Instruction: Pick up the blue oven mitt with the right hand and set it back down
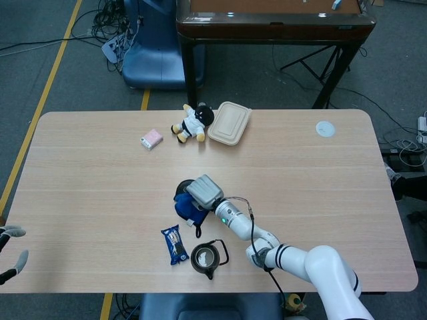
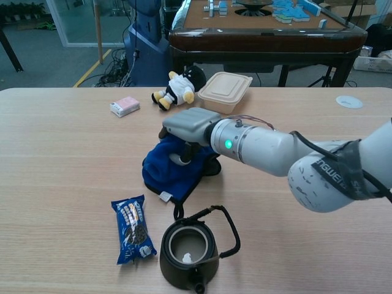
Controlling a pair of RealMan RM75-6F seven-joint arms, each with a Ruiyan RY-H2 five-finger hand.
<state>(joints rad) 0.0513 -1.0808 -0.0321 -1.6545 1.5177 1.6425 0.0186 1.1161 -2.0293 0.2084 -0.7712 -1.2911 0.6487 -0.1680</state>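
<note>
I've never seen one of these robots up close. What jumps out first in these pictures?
The big grey right hand at mid-table, pressed down on top of a crumpled blue oven mitt that lies on the wood. Just in front of it sit a black teapot without a lid and a blue snack packet. At the far edge lie a plush toy and a beige lidded food box.
</note>
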